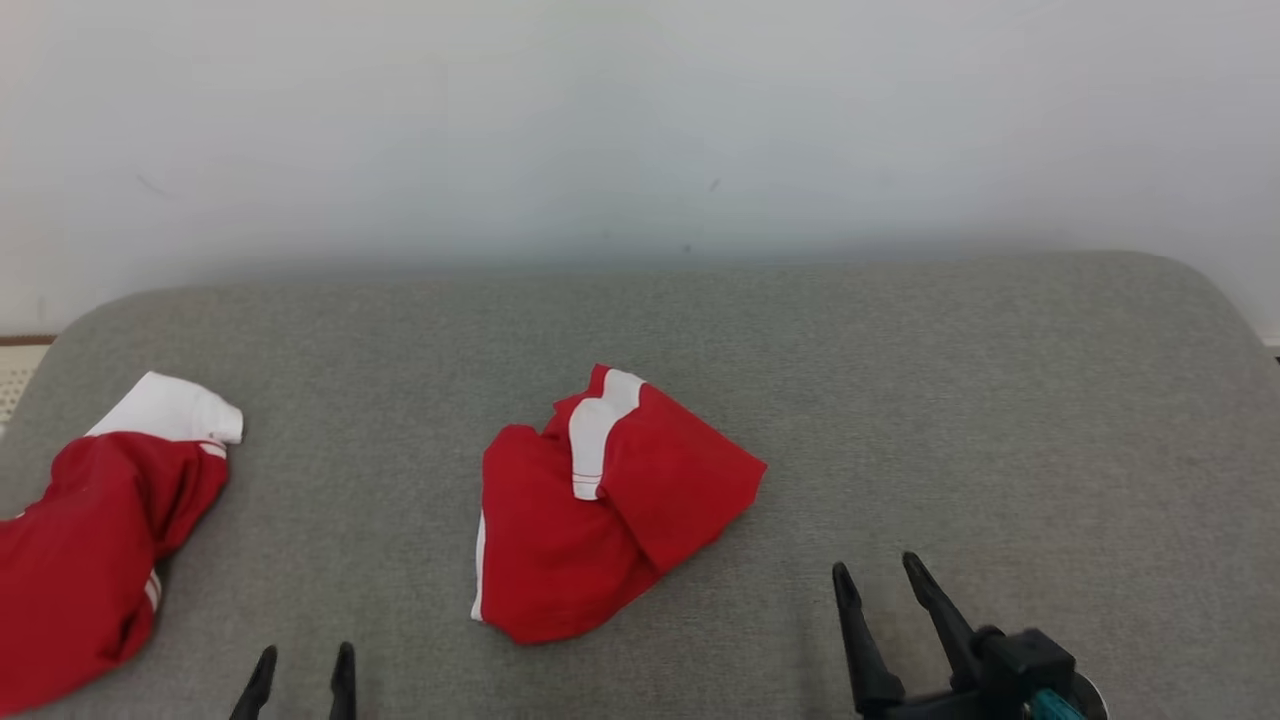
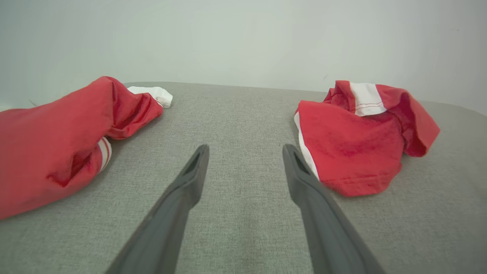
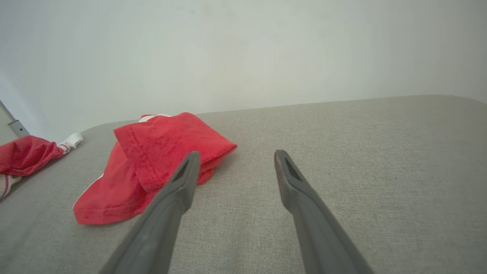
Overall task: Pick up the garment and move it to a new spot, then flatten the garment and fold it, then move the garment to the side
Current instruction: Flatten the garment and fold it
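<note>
A crumpled red garment (image 1: 600,520) with white stripes lies in a heap in the middle of the grey padded surface (image 1: 950,380). My left gripper (image 1: 306,652) is open at the near edge, to the left of and nearer than the heap, holding nothing. In the left wrist view the open left gripper (image 2: 245,148) points at bare fabric with the garment (image 2: 354,148) just right of its right finger. My right gripper (image 1: 876,565) is open and empty near the heap's right corner. In the right wrist view the garment (image 3: 152,160) lies left of the open right gripper (image 3: 236,154).
A second red and white garment (image 1: 90,540) lies bunched at the surface's left edge, seen too as the left heap (image 2: 49,144) and the far-left heap (image 3: 26,154). A pale wall (image 1: 640,120) stands behind. The surface's right half is bare grey fabric.
</note>
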Tool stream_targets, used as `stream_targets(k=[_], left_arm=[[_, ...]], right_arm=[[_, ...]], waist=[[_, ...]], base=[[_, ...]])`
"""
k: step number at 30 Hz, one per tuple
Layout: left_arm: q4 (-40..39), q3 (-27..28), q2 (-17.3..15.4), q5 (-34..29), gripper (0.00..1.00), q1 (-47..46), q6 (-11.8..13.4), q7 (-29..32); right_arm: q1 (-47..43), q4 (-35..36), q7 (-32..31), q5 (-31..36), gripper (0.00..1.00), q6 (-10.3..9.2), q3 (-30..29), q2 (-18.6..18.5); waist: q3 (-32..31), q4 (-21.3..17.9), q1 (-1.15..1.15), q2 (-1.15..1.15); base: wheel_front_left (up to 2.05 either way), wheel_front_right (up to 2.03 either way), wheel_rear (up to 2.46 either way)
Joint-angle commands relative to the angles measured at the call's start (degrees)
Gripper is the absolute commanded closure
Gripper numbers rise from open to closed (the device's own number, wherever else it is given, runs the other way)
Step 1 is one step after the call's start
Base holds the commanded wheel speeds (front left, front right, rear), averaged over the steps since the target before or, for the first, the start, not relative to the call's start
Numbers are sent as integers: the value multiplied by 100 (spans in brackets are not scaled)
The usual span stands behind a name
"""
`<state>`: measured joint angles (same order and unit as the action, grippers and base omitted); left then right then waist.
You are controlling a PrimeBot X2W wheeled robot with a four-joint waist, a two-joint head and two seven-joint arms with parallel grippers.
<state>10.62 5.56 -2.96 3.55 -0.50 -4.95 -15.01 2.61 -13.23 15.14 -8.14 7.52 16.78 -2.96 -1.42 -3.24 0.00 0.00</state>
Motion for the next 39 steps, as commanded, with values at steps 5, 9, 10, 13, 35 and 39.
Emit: stream_targets(k=[5, 9, 10, 13, 35, 39], left_arm=[[-8, -216, 2, 24, 0, -193, -76, -25], [57, -397, 0, -48, 0, -273, -133, -24], [58, -419, 2, -24, 0, -305, -139, -25], [103, -552, 3, 13, 0, -338, -151, -25], [202, -1248, 7, 266, 0, -527, -125, -25], [210, -1213, 5, 247, 0, -477, -118, -25]], right_arm=[[427, -223, 0, -129, 0, -6, 361, 5], [735, -471, 0, -207, 0, -6, 531, 5], [824, -535, 0, -183, 0, -6, 590, 5], [1110, -773, 0, -146, 0, -6, 657, 2], [2292, -1923, 1, 153, 100, -6, -294, 0], [2164, -1646, -1, 57, 100, -6, -609, -3]], waist=[[209, 444, 0, 0], [316, 742, 0, 0], [347, 812, 0, 0], [501, 1097, 0, 0], [942, 1812, 0, 0], [912, 1636, 0, 0]], base=[[0, 0, 0], [0, 0, 0], [0, 0, 0], [0, 0, 0], [0, 0, 0], [0, 0, 0]])
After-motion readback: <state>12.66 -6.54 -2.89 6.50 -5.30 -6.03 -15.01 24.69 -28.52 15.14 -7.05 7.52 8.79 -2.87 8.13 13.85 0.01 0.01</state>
